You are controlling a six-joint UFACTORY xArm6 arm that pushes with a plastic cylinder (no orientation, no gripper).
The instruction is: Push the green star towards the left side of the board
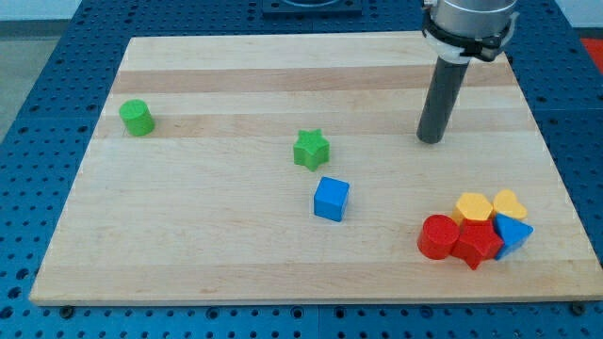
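Note:
The green star point(310, 149) lies near the middle of the wooden board point(236, 254). My tip point(431, 139) rests on the board well to the view's right of the star, at about the same height in the view, with bare board between them. A blue cube point(331, 199) sits just below and slightly right of the star, apart from it.
A green cylinder point(137, 118) stands near the board's left edge. A cluster at the lower right holds a red cylinder point(437, 236), a red star-like block point(476, 243), two yellow blocks point(474, 206) point(510, 202) and a blue triangular block point(512, 232).

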